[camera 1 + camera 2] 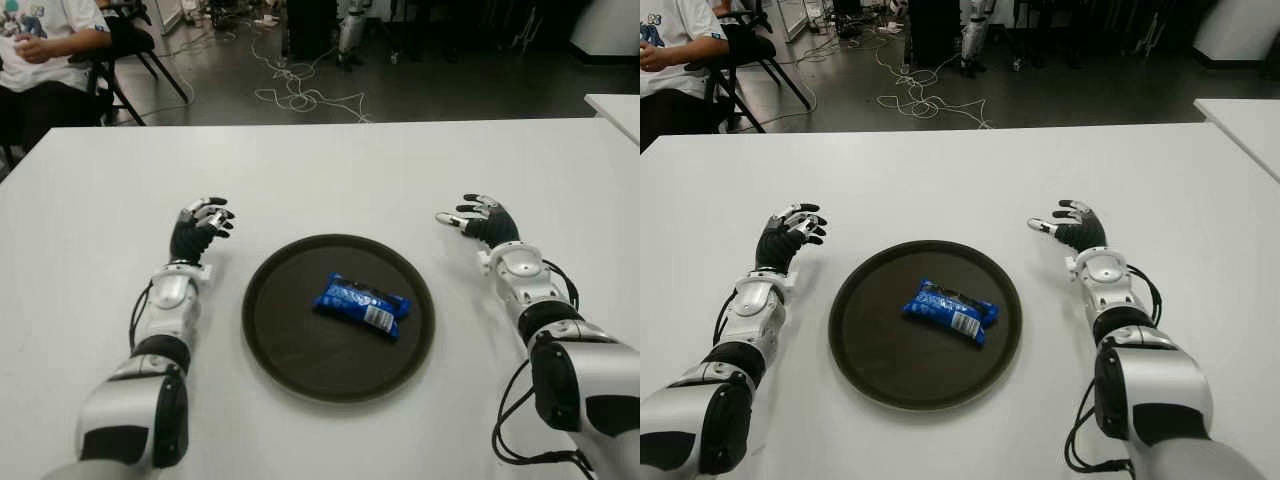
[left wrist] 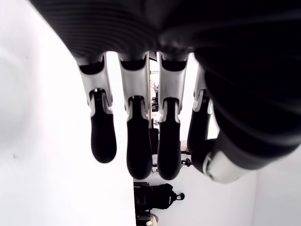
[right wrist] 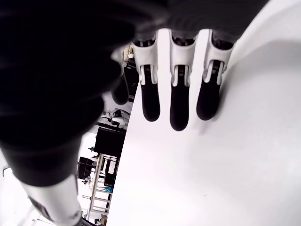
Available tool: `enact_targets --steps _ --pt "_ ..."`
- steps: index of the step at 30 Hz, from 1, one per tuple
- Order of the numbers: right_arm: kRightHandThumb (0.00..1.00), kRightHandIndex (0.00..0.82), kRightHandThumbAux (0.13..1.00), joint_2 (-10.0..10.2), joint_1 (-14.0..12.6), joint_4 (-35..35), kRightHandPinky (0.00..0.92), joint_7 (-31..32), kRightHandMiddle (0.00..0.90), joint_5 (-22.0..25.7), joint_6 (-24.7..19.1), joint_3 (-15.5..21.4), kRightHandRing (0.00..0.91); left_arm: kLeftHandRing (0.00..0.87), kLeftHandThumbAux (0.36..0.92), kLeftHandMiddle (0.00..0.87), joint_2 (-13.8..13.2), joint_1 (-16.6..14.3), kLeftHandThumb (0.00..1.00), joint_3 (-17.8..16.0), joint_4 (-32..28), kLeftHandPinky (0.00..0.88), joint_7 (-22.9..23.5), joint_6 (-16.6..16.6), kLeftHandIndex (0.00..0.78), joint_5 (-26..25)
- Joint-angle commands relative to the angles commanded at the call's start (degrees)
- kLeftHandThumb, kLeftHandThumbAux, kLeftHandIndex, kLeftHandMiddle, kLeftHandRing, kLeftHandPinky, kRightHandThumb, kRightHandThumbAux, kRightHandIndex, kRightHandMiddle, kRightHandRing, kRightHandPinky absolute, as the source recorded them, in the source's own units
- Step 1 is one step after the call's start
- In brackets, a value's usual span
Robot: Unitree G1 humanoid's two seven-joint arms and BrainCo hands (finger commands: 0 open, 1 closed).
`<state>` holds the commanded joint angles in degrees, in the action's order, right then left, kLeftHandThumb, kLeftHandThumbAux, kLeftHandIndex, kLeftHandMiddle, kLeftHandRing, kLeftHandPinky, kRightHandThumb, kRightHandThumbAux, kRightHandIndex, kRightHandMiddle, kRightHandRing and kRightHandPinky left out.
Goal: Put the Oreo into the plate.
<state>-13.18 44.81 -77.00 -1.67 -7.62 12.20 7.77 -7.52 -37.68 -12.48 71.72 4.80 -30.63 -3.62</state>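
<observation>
Two white and black robot forearms reach forward from the near edge over a white tabletop. Between them lies a dark round plate, and on it, a little toward the right hand's side of centre, rests the Oreo, a blue snack packet lying flat at a slant. Left of the plate, the left hand shows with its dark fingers loosely curled and nothing between them; its wrist view confirms that nothing is held. Right of the plate, the right hand has its fingers spread and relaxed, also empty, well apart from the packet. Judging by this, the task looks finished: the packet is inside the plate and neither hand touches it. Farther off, beyond the tabletop, a seated person and loose cables show on a dark floor.
</observation>
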Motion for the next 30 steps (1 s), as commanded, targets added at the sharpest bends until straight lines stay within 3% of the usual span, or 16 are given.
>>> enact_targets --steps 30 --pt "0.0 0.212 0.811 -0.42 0.27 1.63 0.287 0.31 0.278 -0.21 5.99 -0.7 0.286 0.508 0.676 0.513 -0.1 0.49 0.827 -1.27 -0.13 0.487 2.22 -0.16 0.381 -1.38"
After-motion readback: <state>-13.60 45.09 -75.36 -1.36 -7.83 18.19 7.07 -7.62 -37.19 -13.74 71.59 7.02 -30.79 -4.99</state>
